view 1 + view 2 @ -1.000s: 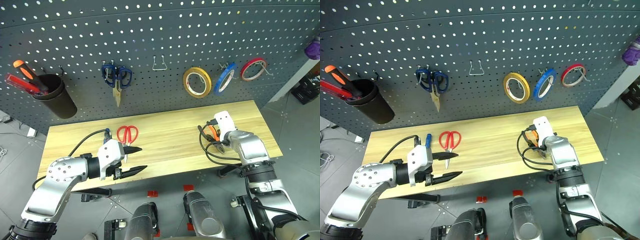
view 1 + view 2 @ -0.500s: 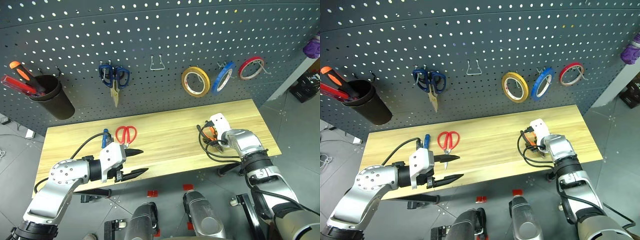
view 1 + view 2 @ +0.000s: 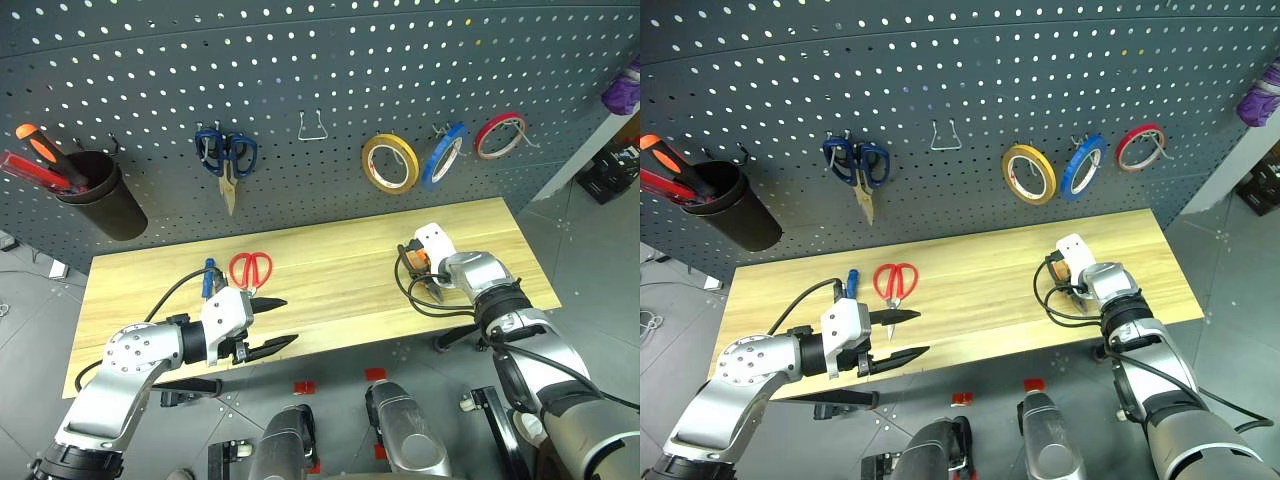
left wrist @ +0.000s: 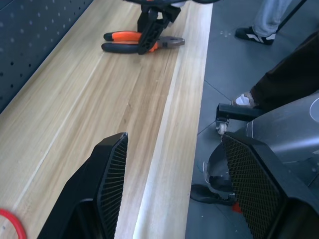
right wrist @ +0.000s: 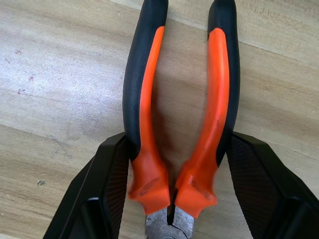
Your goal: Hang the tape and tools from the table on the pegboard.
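Note:
The pliers [image 5: 149,99] with orange-and-black handles lie on the table [image 3: 330,270] at its right part. My right gripper [image 3: 424,274] is down on them, one finger pressed against the outside of each handle. Red-handled scissors [image 3: 252,268] and a slim blue-handled screwdriver [image 3: 209,272] lie at the left. Just in front of them, over the table's front edge, my left gripper [image 3: 275,322] hangs open and empty. The tan-yellow tape [image 3: 390,163] hangs on a hook of the pegboard [image 3: 320,60].
On the pegboard hang blue-handled scissors [image 3: 228,155], a blue tape ring [image 3: 447,155], a red tape ring [image 3: 502,135] and an empty wire hook [image 3: 315,125]. A black cup [image 3: 100,195] holds red and orange screwdrivers. A person's shoe [image 4: 255,35] stands beyond the table's end.
My right gripper has sunk a little onto the pliers and its fingers have closed in against the handles. The left gripper has stayed where it was.

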Controlling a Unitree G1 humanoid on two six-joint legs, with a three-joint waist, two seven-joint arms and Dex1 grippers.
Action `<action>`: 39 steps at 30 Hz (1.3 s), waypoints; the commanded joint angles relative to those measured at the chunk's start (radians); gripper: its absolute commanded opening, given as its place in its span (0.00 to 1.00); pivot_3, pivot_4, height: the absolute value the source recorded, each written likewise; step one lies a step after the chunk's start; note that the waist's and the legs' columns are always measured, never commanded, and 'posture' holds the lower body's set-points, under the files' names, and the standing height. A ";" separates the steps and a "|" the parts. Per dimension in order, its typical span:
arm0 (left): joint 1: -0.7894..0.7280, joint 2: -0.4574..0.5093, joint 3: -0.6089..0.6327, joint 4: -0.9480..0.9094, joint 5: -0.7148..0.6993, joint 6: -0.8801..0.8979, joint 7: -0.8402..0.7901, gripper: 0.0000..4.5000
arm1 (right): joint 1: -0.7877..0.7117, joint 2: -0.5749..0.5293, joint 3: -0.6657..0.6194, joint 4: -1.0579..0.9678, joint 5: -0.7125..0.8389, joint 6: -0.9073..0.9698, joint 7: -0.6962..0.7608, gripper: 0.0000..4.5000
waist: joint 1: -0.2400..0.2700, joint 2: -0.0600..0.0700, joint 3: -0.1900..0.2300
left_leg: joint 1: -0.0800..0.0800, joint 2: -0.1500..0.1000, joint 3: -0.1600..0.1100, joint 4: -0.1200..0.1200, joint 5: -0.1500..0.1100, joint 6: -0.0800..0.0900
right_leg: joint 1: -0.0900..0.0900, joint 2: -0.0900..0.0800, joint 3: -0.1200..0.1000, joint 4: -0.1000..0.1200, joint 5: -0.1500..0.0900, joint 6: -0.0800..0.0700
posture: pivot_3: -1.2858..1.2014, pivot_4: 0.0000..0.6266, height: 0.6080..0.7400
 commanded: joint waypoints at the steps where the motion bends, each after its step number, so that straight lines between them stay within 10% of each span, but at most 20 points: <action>1: 0.016 -0.024 0.055 -0.018 -0.032 -0.006 0.040 0.70 | 0.023 0.007 -0.018 -0.104 0.010 0.023 -0.018 0.59 | 0.001 0.000 0.000 | 0.000 0.000 0.000 0.000 0.000 0.000 | 0.000 0.000 0.000 0.000 0.000 0.000 | 0.40 0.47 1.00; 9: 0.065 -0.064 0.204 -0.124 -0.165 0.121 0.152 0.70 | 0.329 0.154 -0.029 -1.106 0.116 0.382 -0.073 0.59 | 0.004 0.002 0.002 | -0.013 0.002 0.000 0.001 0.000 0.000 | -0.015 0.001 0.000 0.004 0.000 0.000 | 0.40 0.50 1.00; 14: 0.049 -0.094 0.291 -0.258 -0.302 0.263 0.287 0.70 | 0.369 0.219 0.082 -1.480 0.116 0.199 -0.104 0.59 | 0.025 0.001 0.017 | -0.014 0.001 -0.001 0.003 0.000 0.000 | -0.015 0.000 0.000 0.003 0.001 0.000 | 0.41 0.54 1.00; 26: -0.220 -0.074 0.282 -0.322 -0.379 0.492 0.522 0.70 | -0.085 0.328 -0.006 -0.960 0.033 -0.535 -0.329 0.59 | 0.023 -0.006 0.040 | -0.014 0.001 -0.002 0.003 0.001 -0.001 | -0.016 0.001 -0.002 0.003 0.003 -0.001 | 0.42 0.58 1.00; 39: -0.282 -0.046 0.197 -0.330 -0.239 0.516 0.600 0.70 | -0.324 0.416 -0.029 -0.447 -0.004 -0.889 -0.452 0.59 | 0.028 -0.008 0.053 | -0.016 0.000 0.001 0.002 0.003 -0.005 | -0.018 0.000 -0.001 0.002 0.003 -0.001 | 0.43 0.58 1.00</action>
